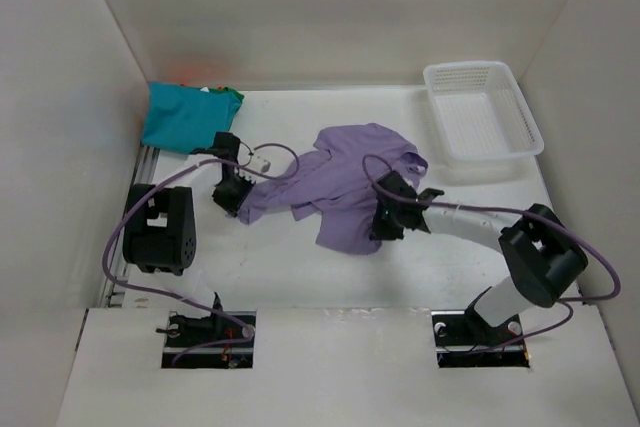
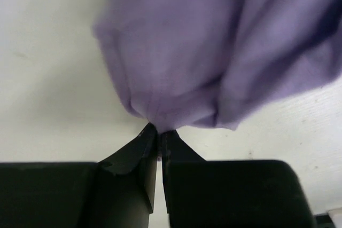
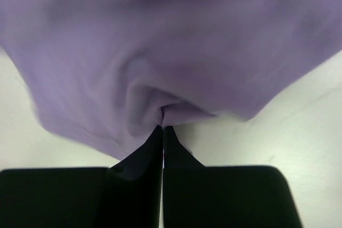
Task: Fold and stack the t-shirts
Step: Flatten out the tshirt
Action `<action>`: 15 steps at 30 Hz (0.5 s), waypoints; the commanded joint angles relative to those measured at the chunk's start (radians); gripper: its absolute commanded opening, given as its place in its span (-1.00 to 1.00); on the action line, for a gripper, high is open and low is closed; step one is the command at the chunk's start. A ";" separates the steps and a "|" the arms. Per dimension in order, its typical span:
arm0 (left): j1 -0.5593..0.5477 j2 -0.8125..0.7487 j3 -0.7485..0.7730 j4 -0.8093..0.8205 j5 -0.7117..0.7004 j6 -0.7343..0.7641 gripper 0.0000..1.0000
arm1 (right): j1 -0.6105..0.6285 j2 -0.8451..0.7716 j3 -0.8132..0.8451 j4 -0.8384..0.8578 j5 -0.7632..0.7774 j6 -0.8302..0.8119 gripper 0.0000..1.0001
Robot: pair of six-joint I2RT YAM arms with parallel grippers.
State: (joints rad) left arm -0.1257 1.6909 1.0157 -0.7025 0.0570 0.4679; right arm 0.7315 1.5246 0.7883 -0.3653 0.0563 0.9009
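bench [image 1: 400, 282]: white | lavender t-shirt [image 1: 340, 182]: crumpled between left tool [image 1: 238, 205] and right tool [image 1: 382, 229] | teal t-shirt [image 1: 185, 117]: beyond left tool | basket [image 1: 480, 112]: beyond right tool

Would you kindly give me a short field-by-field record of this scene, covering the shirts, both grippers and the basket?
lavender shirt: crumpled in the middle of the table, pinched on two sides
teal shirt: lying at the far left corner, not touched by either arm
left gripper: fingers shut on the lavender shirt's left edge
right gripper: fingers shut on a fold at the lavender shirt's right side
basket: white lattice, far right, apart from both shirts
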 commanded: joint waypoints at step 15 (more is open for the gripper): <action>0.194 0.015 1.092 0.097 0.141 -0.239 -1.00 | -0.481 0.209 1.585 -0.459 0.025 -0.522 -1.00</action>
State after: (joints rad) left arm 0.0528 1.7710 2.1067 -0.6052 0.1738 0.2695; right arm 0.2371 1.8191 2.3939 -0.7231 0.0605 0.4480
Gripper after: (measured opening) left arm 0.037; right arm 0.009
